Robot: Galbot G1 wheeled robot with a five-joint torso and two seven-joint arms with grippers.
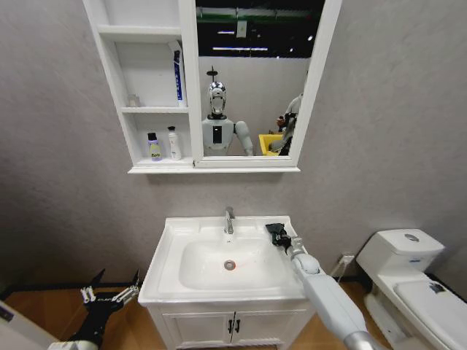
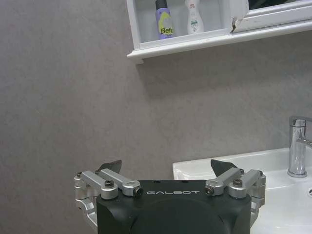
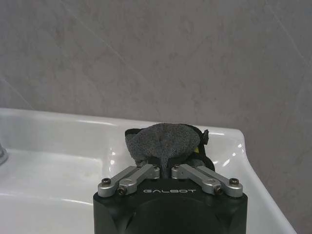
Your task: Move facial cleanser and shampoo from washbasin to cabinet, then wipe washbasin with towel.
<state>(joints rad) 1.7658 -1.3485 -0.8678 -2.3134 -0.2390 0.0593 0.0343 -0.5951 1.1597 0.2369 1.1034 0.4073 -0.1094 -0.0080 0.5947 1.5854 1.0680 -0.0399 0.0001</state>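
Observation:
The facial cleanser and the shampoo stand side by side on the lowest shelf of the cabinet [image 1: 139,109]: a purple bottle with a black cap [image 1: 155,146] [image 2: 165,22] and a white bottle [image 1: 174,143] [image 2: 194,17]. My right gripper [image 1: 278,237] [image 3: 165,165] is shut on the black towel [image 1: 273,229] [image 3: 163,139] and holds it on the back right rim of the washbasin [image 1: 219,292] [image 3: 58,141]. My left gripper [image 1: 109,293] [image 2: 165,168] hangs open and holds nothing, low beside the basin's left edge [image 2: 195,170].
A chrome tap [image 1: 229,219] [image 2: 297,146] stands at the back of the bowl. A blue tube [image 1: 177,76] leans on the middle shelf. The mirror [image 1: 252,80] adjoins the shelves. A white toilet [image 1: 408,281] stands at the right, and vanity cupboard doors [image 1: 233,326] sit below the basin.

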